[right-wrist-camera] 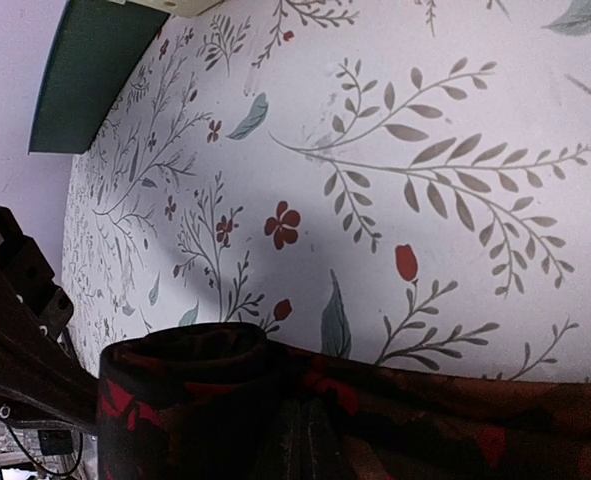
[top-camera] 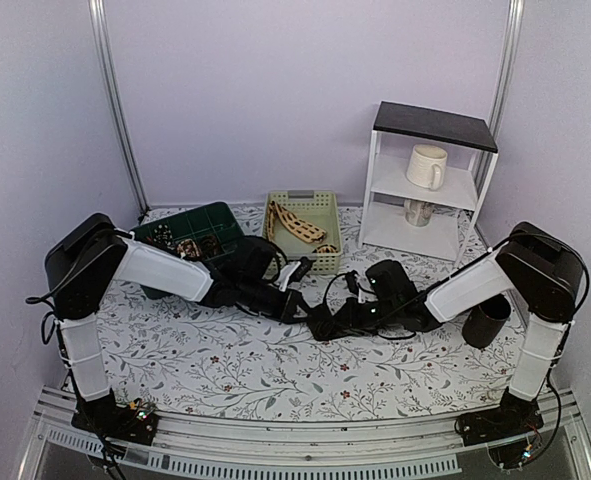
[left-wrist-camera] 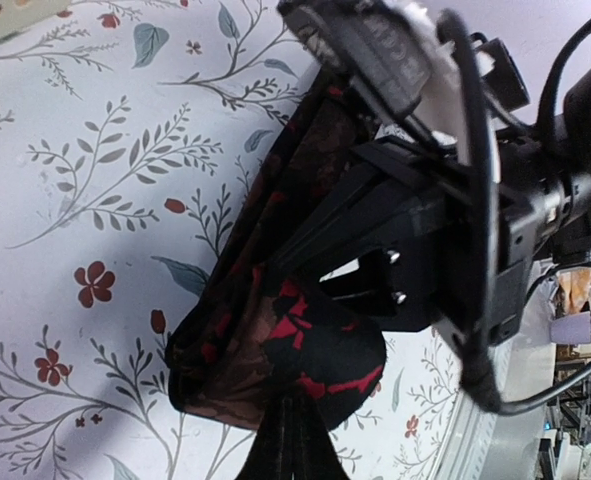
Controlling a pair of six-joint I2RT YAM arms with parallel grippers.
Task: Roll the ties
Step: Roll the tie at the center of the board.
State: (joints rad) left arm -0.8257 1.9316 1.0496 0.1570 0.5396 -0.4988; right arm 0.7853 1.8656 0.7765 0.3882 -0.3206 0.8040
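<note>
Top view: my two arms meet mid-table. Left claw (top-camera: pixel 305 312) and right claw (top-camera: pixel 333 322) are nose to nose over the dark tie (top-camera: pixel 321 326), which lies on the flowered table (top-camera: pixel 225 370). A beige tie (top-camera: pixel 297 224) lies in the basket (top-camera: pixel 332 215) at the back. Small patterned coils (top-camera: pixel 180 245) sit in the green bin (top-camera: pixel 190 212). A black cup (top-camera: pixel 488 320) stands beside my right arm.

Left wrist: my fingers (left-wrist-camera: pixel 291 445) are clenched on the dark tie, red-marked, bunched into a loose fold on the cloth. The right claw's black body sits right over it.

Right wrist: claw nearly shut on the same tie, which runs along the bottom edge. One end (right-wrist-camera: pixel 185 385) is curled over at the left.
</note>
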